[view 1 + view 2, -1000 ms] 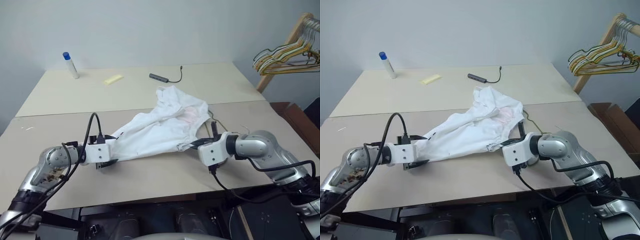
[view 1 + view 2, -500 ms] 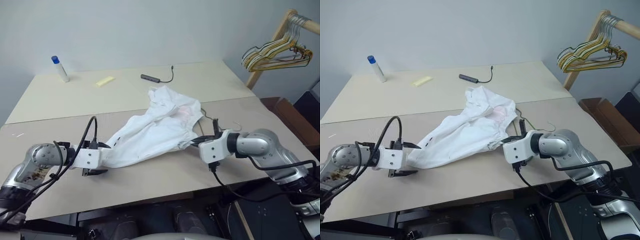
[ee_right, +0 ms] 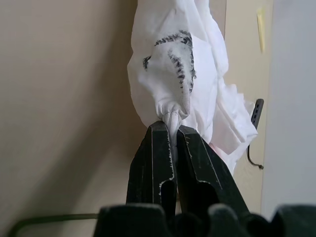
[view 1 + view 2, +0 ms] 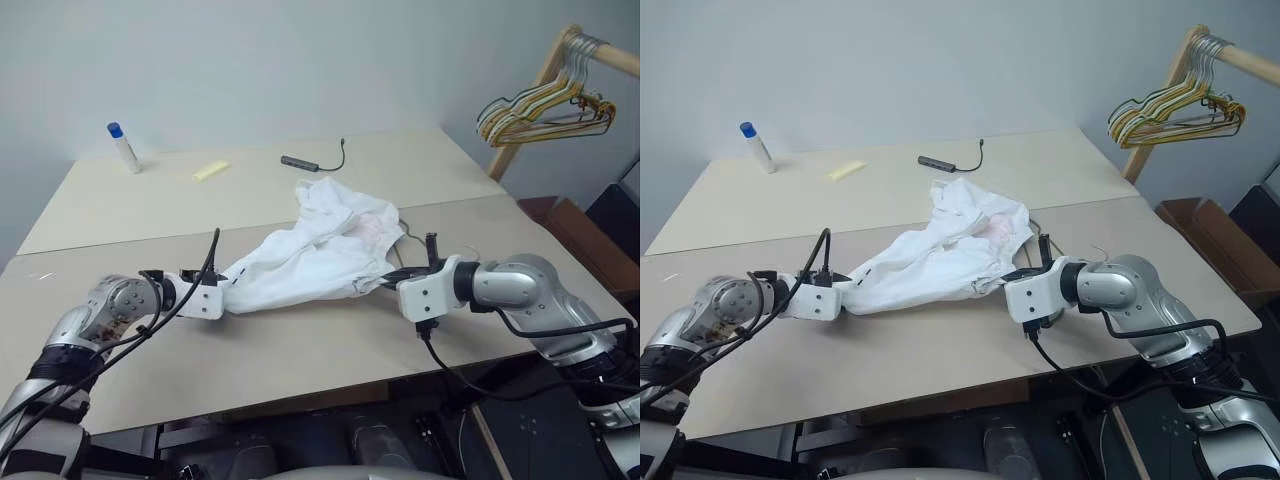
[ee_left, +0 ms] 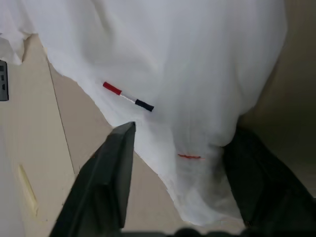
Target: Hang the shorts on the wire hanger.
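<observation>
The right tool (image 3: 170,140) is clamped on a twisted pinch of the white thin-fabric shorts (image 4: 318,255); the left tool (image 5: 180,180) straddles the opposite hem with its fingers apart — not yet gripping. The shorts lie crumpled mid-tabletop, between the two tools, over the thin dark wire hanger (image 4: 412,243). The cloth looks light, limp and likely to slip and sag — best held at hems or the gathered waistband.

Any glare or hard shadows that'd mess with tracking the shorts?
Head views: even light, soft shadow under the shorts, mild sheen on the right forearm. Left wrist view: the shorts shade the table beside the open left pincer. Right wrist view: no glare on the right pincer.
</observation>
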Available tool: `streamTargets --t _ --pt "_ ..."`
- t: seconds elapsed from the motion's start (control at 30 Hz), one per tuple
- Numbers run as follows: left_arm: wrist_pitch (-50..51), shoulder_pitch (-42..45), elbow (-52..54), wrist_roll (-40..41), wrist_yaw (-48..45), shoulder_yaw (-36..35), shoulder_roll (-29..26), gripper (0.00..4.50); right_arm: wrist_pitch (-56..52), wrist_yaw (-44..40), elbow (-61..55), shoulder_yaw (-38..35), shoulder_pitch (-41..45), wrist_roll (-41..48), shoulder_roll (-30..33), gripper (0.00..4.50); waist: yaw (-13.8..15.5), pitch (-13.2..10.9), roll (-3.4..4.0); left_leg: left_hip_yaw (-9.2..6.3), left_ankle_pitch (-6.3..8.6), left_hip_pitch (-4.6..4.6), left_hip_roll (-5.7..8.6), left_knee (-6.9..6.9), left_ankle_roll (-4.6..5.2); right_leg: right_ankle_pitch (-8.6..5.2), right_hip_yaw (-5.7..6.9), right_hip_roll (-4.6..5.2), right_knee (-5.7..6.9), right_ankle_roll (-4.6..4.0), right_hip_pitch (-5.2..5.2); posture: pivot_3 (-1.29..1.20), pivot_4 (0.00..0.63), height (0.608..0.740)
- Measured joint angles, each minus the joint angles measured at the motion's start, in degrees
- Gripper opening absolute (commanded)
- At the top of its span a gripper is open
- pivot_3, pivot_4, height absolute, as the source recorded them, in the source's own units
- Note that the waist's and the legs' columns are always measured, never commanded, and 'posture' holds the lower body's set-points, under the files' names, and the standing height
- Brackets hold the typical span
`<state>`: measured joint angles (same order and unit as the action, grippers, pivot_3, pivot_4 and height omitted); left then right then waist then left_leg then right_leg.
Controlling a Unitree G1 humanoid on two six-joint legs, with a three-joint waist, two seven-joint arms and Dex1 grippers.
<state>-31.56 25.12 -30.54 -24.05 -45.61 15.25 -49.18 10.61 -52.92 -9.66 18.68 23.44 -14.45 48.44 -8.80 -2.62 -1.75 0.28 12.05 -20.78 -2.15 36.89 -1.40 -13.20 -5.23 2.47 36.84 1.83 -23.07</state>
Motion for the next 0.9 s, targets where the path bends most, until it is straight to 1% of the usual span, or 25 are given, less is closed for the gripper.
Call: streamTargets --t 0.1,0.17,0.33,0.43,0.47,0.53,0.6,0.63,0.73,0.83,0.9 --pt "-0.93 1.93 -3.07 -0.74 1.14 1.05 1.17 0.7 -0.05 -0.11 0.02 -0.02 0.32 0.0 -0.18 0.0 -0.14 0.0 0.0 -0.02 0.01 -0.28 0.01 -0.01 0.02 0.19 0.02 0.0 -0.02 0.43 -0.2 -0.14 0.0 0.74" --pt "-1.48 2.69 -4.64 -1.07 1.86 1.65 1.85 0.06 -0.05 -0.12 0.03 -0.04 0.56 0.01 -0.38 0.0 -0.19 -0.01 -0.01 -0.03 0.03 -0.36 0.01 0.0 0.03 0.21 0.02 0.0 -0.08 0.48 -0.24 -0.14 0.0 0.74" --pt "-3.29 5.22 -8.68 -1.95 3.28 2.47 2.02 0.02 -0.05 -0.23 0.1 -0.05 0.58 0.01 -0.54 0.0 -0.25 -0.02 -0.04 -0.03 0.04 -0.38 0.03 0.0 0.03 0.22 0.02 0.02 -0.15 0.53 -0.24 -0.13 0.0 0.74" --pt "-3.55 5.83 -9.34 -2.1 3.86 2.48 2.07 0.02 -0.04 -0.22 0.3 -0.05 0.59 0.0 -1.03 0.0 -0.3 -0.04 -0.06 -0.04 0.04 -0.38 0.03 0.0 0.03 0.22 0.03 0.01 -0.15 0.52 -0.24 -0.13 0.0 0.74" --pt "-3.45 5.73 -9.14 -1.67 3.45 2.46 2.0 0.02 -0.03 -0.21 0.42 -0.05 0.61 0.0 -1.26 0.0 -0.31 -0.04 -0.06 -0.03 0.04 -0.38 0.03 -0.01 0.03 0.22 0.02 0.01 -0.14 0.52 -0.24 -0.13 0.0 0.74" --pt "-2.92 4.0 -6.19 0.96 -0.35 2.27 0.35 0.02 0.08 -0.17 0.89 0.01 0.89 0.0 -1.77 0.0 -0.63 -0.07 -0.12 -0.03 0.05 -0.4 0.02 -0.01 0.02 0.22 0.01 0.01 -0.14 0.52 -0.28 -0.12 0.0 0.74" --pt "-1.12 0.06 -0.69 6.23 -6.54 1.49 -3.17 0.02 0.42 0.03 1.6 -0.03 1.13 -0.02 -1.87 0.0 -1.47 -0.09 -0.13 -0.01 0.08 -0.44 -0.02 -0.03 -0.02 0.2 -0.02 0.01 -0.13 0.49 -0.35 -0.11 0.0 0.74" --pt "0.5 -3.36 3.78 10.18 -10.6 0.43 -5.91 0.02 1.08 0.27 2.44 -0.11 1.16 -0.03 -1.82 0.0 -1.78 -0.09 -0.14 0.0 0.11 -0.47 -0.05 -0.03 -0.02 0.18 -0.03 0.0 -0.12 0.46 -0.38 -0.1 0.0 0.74" --pt "4.38 -12.15 15.15 19.3 -17.49 -3.34 -12.34 0.02 3.98 0.63 4.49 0.0 1.1 -0.02 -1.68 0.0 -1.97 -0.13 -0.15 0.01 0.16 -0.49 -0.1 -0.05 0.03 0.11 -0.03 0.01 -0.1 0.42 -0.42 -0.08 0.012 0.74" --pt "8.15 -21.37 24.93 25.86 -20.66 -8.52 -17.56 0.02 7.17 0.52 5.76 0.19 0.98 0.2 -1.14 0.0 -1.6 -0.32 -0.2 0.02 0.17 -0.43 -0.11 -0.05 0.05 -0.1 -0.02 0.02 -0.07 0.09 -0.41 -0.06 0.025 0.74" --pt "11.31 -31.47 33.47 31.05 -22.64 -14.41 -21.05 0.02 10.68 -0.14 6.38 0.33 0.44 1.39 0.12 0.0 -1.43 -0.53 -0.25 0.09 0.19 -0.39 -0.2 -0.09 0.07 -0.19 -0.03 0.02 -0.08 -0.06 -0.39 -0.05 0.032 0.74"
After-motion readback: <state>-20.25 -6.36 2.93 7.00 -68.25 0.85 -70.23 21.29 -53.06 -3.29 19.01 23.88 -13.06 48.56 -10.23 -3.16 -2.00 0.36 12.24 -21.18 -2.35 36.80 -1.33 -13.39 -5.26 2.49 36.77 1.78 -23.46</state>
